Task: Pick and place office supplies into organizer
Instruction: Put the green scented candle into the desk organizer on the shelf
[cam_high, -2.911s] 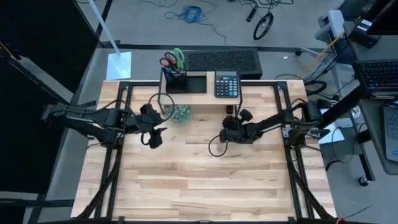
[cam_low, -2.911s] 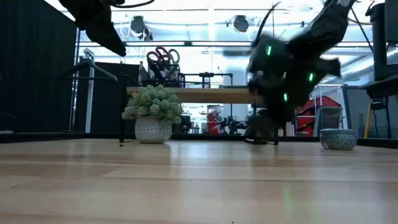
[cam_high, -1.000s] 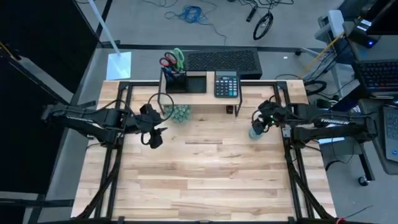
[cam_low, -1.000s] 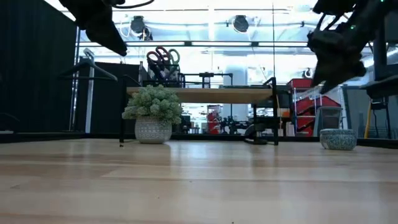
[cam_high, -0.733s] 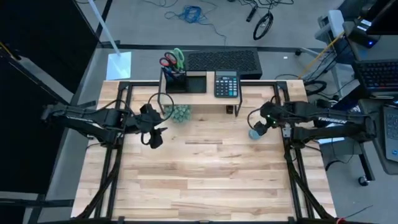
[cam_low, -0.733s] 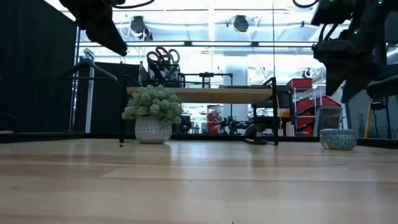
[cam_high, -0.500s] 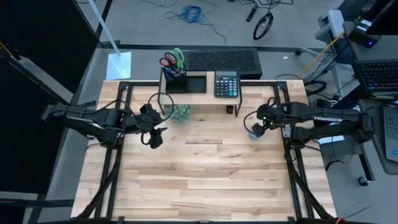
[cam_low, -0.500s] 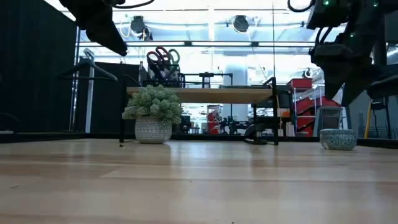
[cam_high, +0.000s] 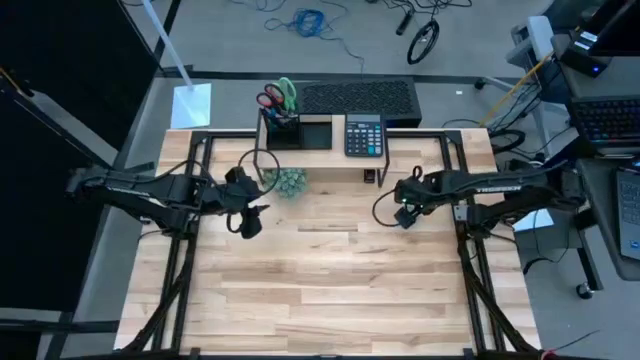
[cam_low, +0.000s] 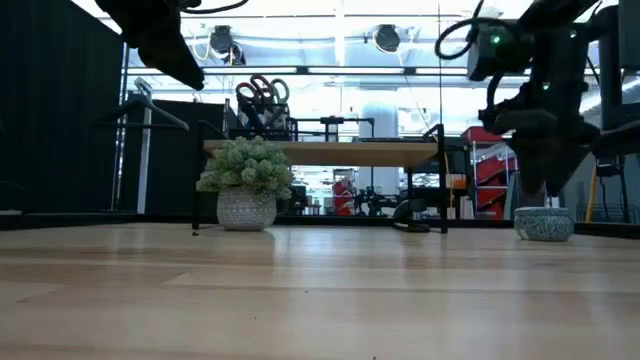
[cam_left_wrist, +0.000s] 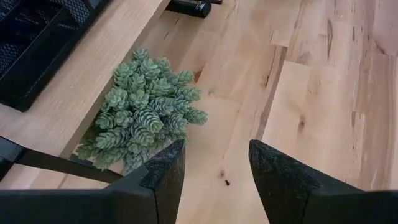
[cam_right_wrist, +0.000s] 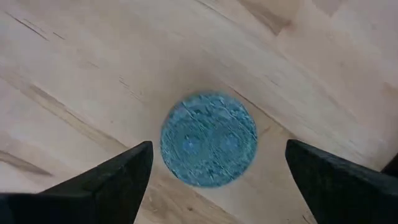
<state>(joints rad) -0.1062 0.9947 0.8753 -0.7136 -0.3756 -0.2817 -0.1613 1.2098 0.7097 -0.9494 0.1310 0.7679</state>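
From above, the light wood table (cam_high: 330, 290) sits on grey floor with cables and a black mat behind it. On the riser shelf (cam_high: 325, 152) at the back stand the black organizer (cam_high: 297, 132) and a calculator (cam_high: 364, 135). The green-handled scissors (cam_high: 287, 93) and red-handled scissors (cam_high: 269, 100) already stick out of the organizer's pen cup. The left gripper (cam_high: 248, 214) hovers near the little plant (cam_high: 289, 182); the right gripper (cam_high: 404, 214) hangs over the table's right side and hides whatever is under it. The calculator keys are too small to read.

Low view: plant pot (cam_low: 245, 208) under the shelf, a blue bowl (cam_low: 544, 224) off to the right, a bright workshop room behind. The right arm is dark against the lights.

Left wrist view: left gripper (cam_left_wrist: 214, 171) fingers are spread apart with nothing between them, plant (cam_left_wrist: 143, 121) just ahead.

Right wrist view: right gripper (cam_right_wrist: 217, 180) is spread wide and empty, straight over the round blue bowl (cam_right_wrist: 209, 139).
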